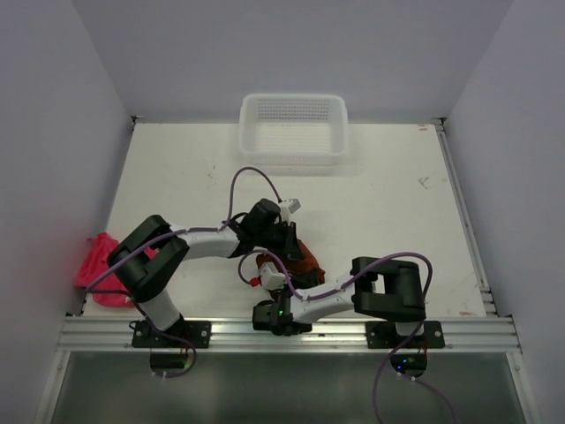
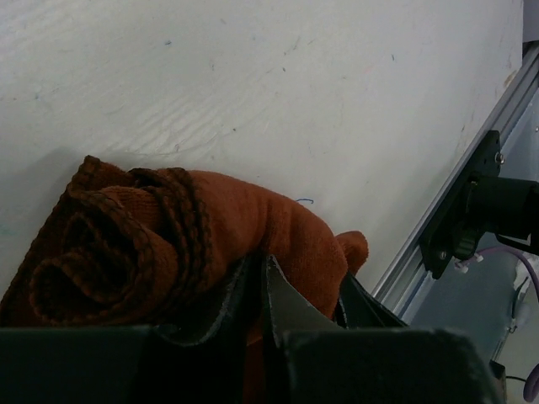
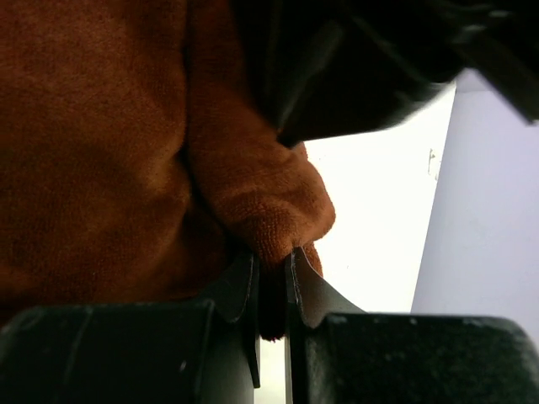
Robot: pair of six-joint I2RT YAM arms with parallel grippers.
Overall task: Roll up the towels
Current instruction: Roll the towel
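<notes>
The surface [image 1: 380, 203] is lying open between the basket [image 1: 293, 128] and the rust-brown towel [image 2: 253, 227], which is sitting well short of the basket, one end coiled. The pink towel [image 1: 99, 265] is waiting far left of the basket, bunched at the surface's edge. My left pincer [image 2: 261, 282] and right pincer [image 3: 271, 282] are each pinching nearly shut on a rust-brown fold. I judge I am mid-roll; the next turn is calling for even tension, rolling basketward, away from the rail [image 1: 291, 331].

Rust-brown towel [image 2: 253, 227]: soft, nubby cloth (stitched edge); table [image 2: 253, 84] matt, scuffed white.
</notes>
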